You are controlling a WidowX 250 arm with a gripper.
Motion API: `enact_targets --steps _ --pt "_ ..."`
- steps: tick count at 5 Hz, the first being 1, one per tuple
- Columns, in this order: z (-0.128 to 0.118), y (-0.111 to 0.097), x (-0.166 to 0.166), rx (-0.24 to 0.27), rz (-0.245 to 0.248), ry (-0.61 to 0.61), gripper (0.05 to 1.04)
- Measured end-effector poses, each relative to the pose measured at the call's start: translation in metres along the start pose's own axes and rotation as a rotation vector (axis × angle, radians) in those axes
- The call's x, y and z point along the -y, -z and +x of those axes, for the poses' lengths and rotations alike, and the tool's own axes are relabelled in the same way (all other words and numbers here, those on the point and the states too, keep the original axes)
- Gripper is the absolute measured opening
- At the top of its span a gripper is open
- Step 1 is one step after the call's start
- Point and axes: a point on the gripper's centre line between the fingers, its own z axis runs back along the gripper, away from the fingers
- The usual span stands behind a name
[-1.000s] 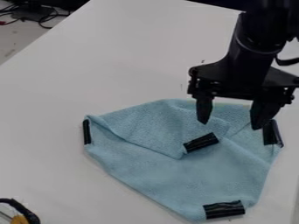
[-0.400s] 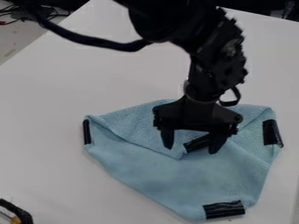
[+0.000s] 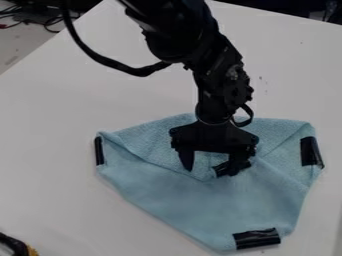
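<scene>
The gripper (image 3: 208,170) hangs over the middle of a light blue cloth (image 3: 220,210), its two fingers spread apart. Its right finger is in front of the black tape (image 3: 220,170) on the folded-over corner, hiding part of it; whether they touch I cannot tell. The left finger stands over the cloth to the left of that tape. More black tape marks the cloth's left corner (image 3: 99,151), right corner (image 3: 310,151) and bottom corner (image 3: 256,238). A flap of the cloth is folded toward its middle.
The cloth lies on a white table (image 3: 60,200). A black and yellow object (image 3: 19,246) is at the lower left edge. Dark cables (image 3: 50,20) lie beyond the table at the upper left.
From the cloth's right side, the gripper has moved left to the folded corner, then slightly further left. The cloth looks unchanged. The black and yellow object at the lower left has shifted a little.
</scene>
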Motion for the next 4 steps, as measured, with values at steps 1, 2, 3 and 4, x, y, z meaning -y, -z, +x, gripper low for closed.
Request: enact_targets --steps 1,2,3,4 --pt "0.0066 0.0044 0.0013 -0.017 -0.011 0.031 0.972" --pt "0.0060 0.0020 0.0002 -0.037 0.004 0.045 0.708" --pt "0.0039 0.0012 -0.0027 -0.056 0.025 0.035 0.405" --pt "0.0023 0.0007 -0.0008 -0.057 0.033 0.033 0.176"
